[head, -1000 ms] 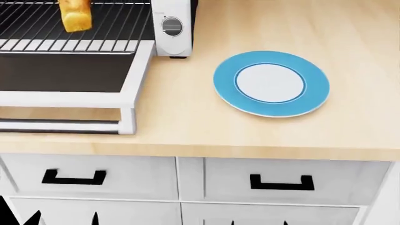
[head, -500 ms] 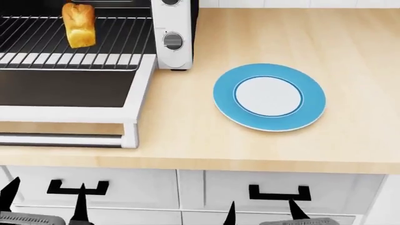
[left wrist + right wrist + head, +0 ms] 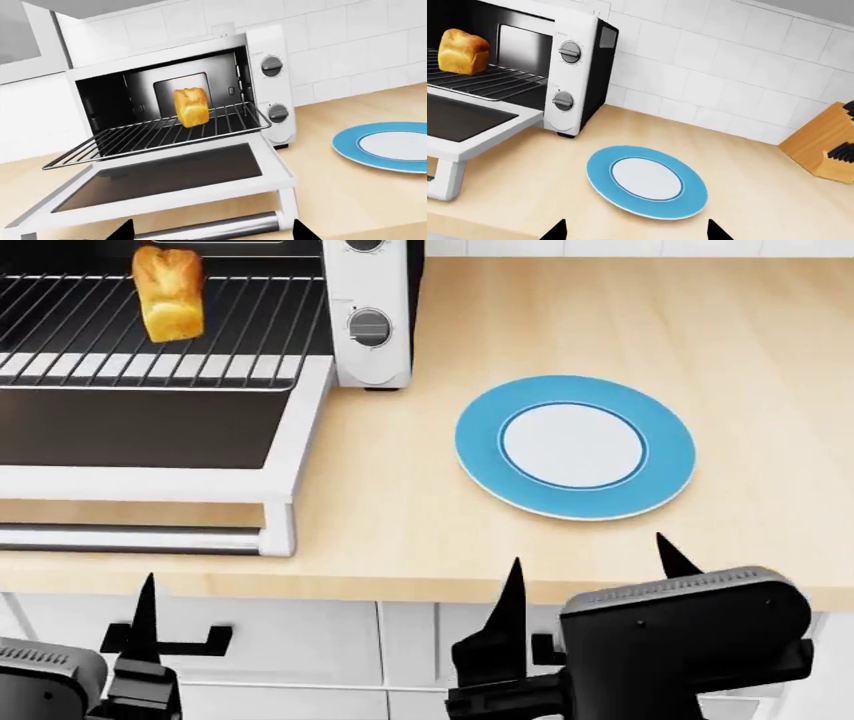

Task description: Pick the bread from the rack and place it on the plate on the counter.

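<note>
Small golden-brown loaf of bread (image 3: 168, 294) with split domed top and paler yellow sides standing upright on the wide silver wire rack (image 3: 160, 335), toward the far part of it, just inside the mouth of the white toaster oven (image 3: 575, 70). Rack pulled partly out over the open white oven door with dark glass (image 3: 147, 430), which lies flat above the light beige wood-grain counter (image 3: 400, 530). Two round grey knobs (image 3: 272, 65) stacked on the oven's right-hand panel.

Round plate with broad bright-blue rim and white centre (image 3: 575, 446) flat on the counter, right of the oven and well apart from the bread; nothing on it.

Left gripper (image 3: 140, 640) low at near left, in front of the white drawers with black handles (image 3: 587, 625); only one dark pointed fingertip clearly seen in head view. Two tips spread wide at the frame edge in left wrist view, nothing between them. Right gripper (image 3: 587, 585) at near right, at the counter's near edge, just short of the plate; black pointed fingers (image 3: 511, 610) set well apart, holding nothing.

Wooden knife block (image 3: 824, 145) on the counter at far right, against the white tiled wall (image 3: 727, 65).
</note>
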